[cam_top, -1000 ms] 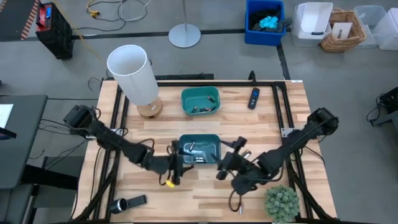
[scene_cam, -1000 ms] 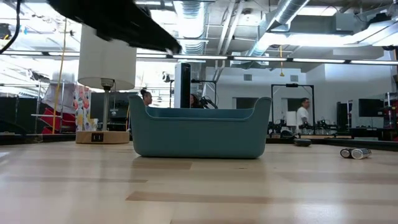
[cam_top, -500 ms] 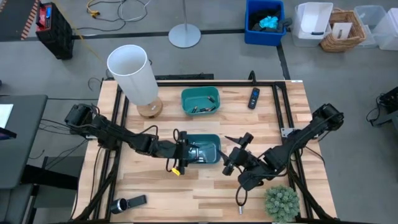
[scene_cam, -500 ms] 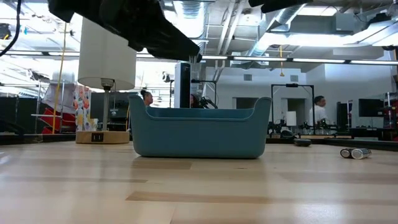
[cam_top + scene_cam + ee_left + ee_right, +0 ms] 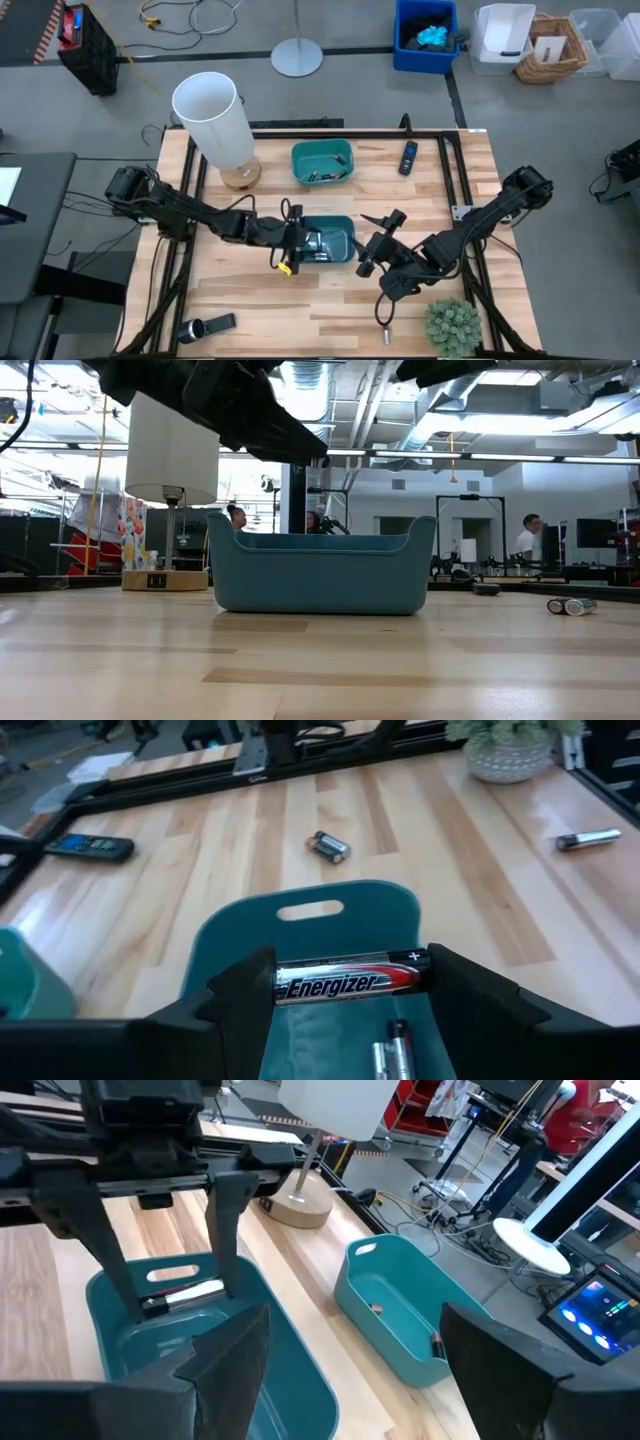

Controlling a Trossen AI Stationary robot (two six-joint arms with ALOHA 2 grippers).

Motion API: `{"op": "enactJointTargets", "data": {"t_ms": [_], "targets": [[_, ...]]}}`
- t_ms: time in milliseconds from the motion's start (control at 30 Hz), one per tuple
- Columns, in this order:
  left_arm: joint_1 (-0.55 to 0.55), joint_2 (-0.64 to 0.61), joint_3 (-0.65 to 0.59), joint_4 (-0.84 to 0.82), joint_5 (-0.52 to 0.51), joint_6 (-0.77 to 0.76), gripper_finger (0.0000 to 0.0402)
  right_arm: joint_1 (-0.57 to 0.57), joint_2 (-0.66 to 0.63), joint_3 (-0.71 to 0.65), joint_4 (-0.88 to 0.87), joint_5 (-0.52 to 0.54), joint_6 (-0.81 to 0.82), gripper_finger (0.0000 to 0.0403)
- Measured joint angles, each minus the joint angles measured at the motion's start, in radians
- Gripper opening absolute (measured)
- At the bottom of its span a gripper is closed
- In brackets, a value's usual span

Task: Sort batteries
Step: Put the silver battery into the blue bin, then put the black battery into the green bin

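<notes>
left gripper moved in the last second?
Yes. In the high view the left gripper, holding a battery, has shifted mainly up the frame, staying at the near teal bin's left edge.

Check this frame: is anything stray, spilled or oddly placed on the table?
Three batteries lie loose on the wood, outside both bins: two batteries past the near bin, another battery by the potted plant. Otherwise nothing stands out; the left gripper holds an Energizer battery over that bin.
</notes>
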Motion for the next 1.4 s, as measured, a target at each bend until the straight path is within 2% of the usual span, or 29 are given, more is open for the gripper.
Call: {"op": "enactJointTargets", "data": {"t_ms": [100,367,533,700,833,967,1133,1267,1400], "targets": [[0.013,0.000,0.000,-0.004,0.029,-0.002,0.0227,0.001,0.000,0.000,0.000,-0.003,0.000,0.0311],[0.050,0.000,0.001,-0.028,0.025,-0.044,0.0241,0.001,0.001,0.000,0.000,-0.006,-0.001,0.0311],[0.094,0.000,0.001,-0.103,0.021,-0.065,0.0278,0.000,0.001,0.000,0.000,-0.006,-0.003,0.0311],[0.115,0.000,0.001,-0.098,0.016,-0.067,0.0322,0.000,0.001,0.000,0.000,-0.006,-0.003,0.0311],[0.106,-0.014,0.001,-0.091,-0.032,-0.050,0.0330,0.000,0.001,0.000,-0.009,-0.008,0.035,0.0311],[0.077,-0.076,0.001,-0.089,-0.063,-0.017,0.0323,0.006,0.001,0.001,-0.100,-0.038,0.182,0.0311],[0.046,-0.170,-0.010,-0.089,-0.067,0.003,0.0312,0.007,0.013,0.001,-0.363,-0.075,0.506,0.0311],[0.031,-0.279,-0.155,0.057,-0.060,0.005,0.0303,0.037,0.029,0.001,-0.529,-0.083,0.717,0.0311],[0.032,-0.417,-0.344,0.226,-0.045,-0.030,0.0296,0.075,0.035,0.001,-0.601,-0.103,0.834,0.0311]]}}
